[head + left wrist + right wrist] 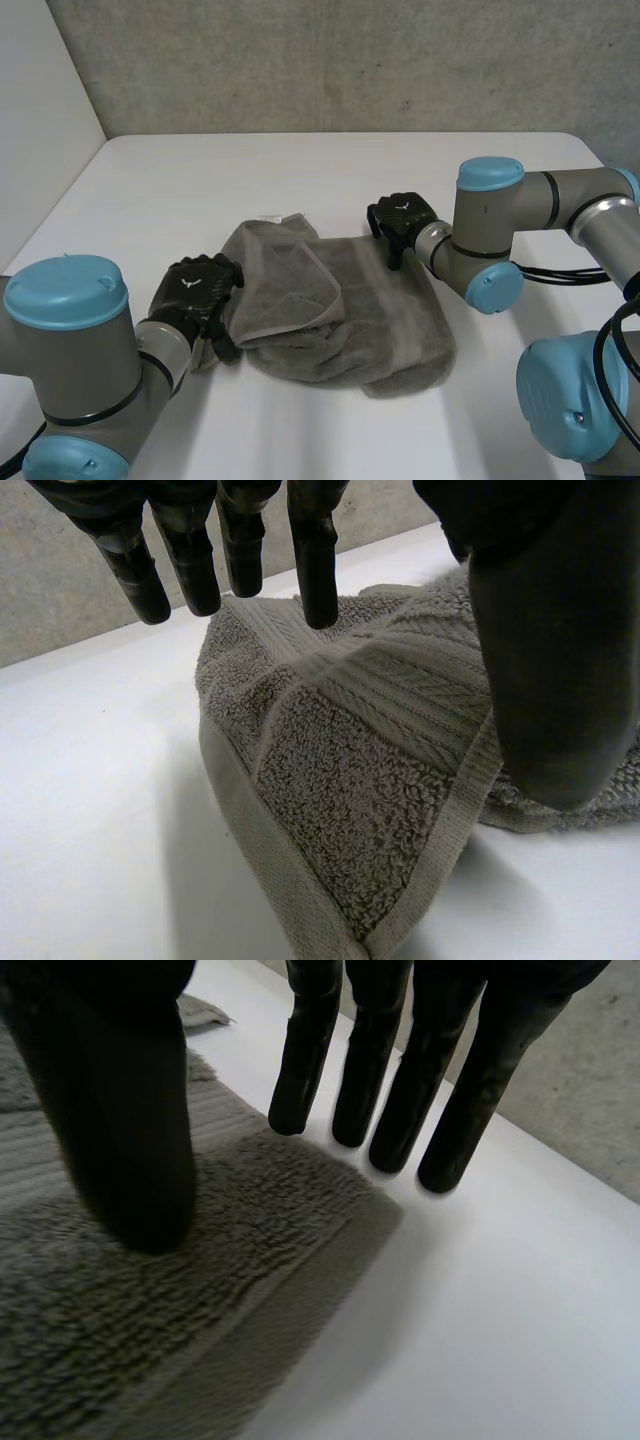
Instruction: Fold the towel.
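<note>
Two robot hands flank a rumpled grey towel in the middle of the white table.
The left hand hangs over the towel's near-left corner, fingers straight and spread. The right hand, likewise unclenched, stands at the far-right corner. Neither has a hold, so a shallow pinch could slip, and the bunched left half may drag instead of folding flat.
</note>
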`<action>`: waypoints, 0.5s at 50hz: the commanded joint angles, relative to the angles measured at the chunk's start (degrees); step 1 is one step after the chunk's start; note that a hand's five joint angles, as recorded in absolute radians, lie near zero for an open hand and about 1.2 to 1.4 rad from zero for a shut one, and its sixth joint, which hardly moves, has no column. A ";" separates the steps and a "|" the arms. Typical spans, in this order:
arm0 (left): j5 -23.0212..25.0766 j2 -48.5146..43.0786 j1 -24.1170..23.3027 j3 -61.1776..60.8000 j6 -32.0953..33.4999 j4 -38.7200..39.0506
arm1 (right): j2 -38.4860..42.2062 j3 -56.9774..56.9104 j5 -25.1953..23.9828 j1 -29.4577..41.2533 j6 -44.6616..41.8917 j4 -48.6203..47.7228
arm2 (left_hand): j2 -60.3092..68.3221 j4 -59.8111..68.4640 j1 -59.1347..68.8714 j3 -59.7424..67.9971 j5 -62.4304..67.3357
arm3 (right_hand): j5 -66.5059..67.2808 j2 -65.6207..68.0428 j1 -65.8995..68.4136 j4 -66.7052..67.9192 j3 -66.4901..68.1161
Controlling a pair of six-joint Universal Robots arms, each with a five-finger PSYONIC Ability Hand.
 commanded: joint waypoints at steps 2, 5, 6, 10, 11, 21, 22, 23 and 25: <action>0.54 0.50 -0.08 -0.38 -0.02 -0.08 | -1.75 -0.07 -2.44 -0.49 3.14 2.27 | -3.97 -4.18 -3.71 -4.02 -3.20 | 31.38 24.86 25.25 26.28 26.38; 0.54 0.67 -0.08 -0.47 -0.02 -0.08 | -2.71 0.37 -3.06 -0.58 3.67 3.76 | -3.97 -4.18 -3.71 -4.02 -3.20 | 31.38 24.86 25.25 26.28 26.38; 0.54 0.67 -0.08 -0.47 -0.02 -0.08 | -3.50 0.72 -3.06 -0.66 3.58 4.64 | -3.97 -4.18 -3.71 -4.02 -3.20 | 31.38 24.86 25.25 26.28 26.38; 0.54 0.76 0.09 -0.47 -0.02 -0.08 | -5.35 1.16 -3.06 -0.66 3.58 6.84 | -3.97 -4.18 -3.71 -4.02 -3.20 | 31.38 24.86 25.25 26.28 26.38; 0.54 0.76 0.09 -0.47 -0.02 -0.08 | -6.13 2.03 -3.23 -0.84 3.23 8.58 | -3.97 -4.18 -3.71 -4.02 -3.20 | 31.38 24.86 25.25 26.28 26.38; 0.54 0.85 0.18 -0.64 -0.02 -0.17 | -15.20 18.12 -3.23 -3.21 -1.08 10.36 | -3.97 -4.18 -3.71 -4.02 -3.20 | 31.38 24.86 25.25 26.28 26.38; 0.54 0.85 0.18 -0.64 -0.02 -0.17 | -17.37 21.60 -3.23 -3.47 -1.25 8.71 | -3.97 -4.18 -3.71 -4.02 -3.20 | 4.63 -1.89 -1.50 -0.48 -0.38; 0.54 0.85 0.27 -0.64 -0.02 -0.17 | -17.39 21.64 -3.23 -3.48 -1.25 8.69 | -3.97 -4.18 -3.71 -4.02 -3.20 | 4.36 -2.16 -1.77 -0.74 -0.64; 0.54 0.85 0.27 -0.64 -0.02 -0.17 | -21.77 27.85 -3.06 -3.48 -0.99 5.28 | -3.97 -4.18 -3.71 -4.02 -3.20 | -35.98 -42.50 -42.10 -41.08 -40.98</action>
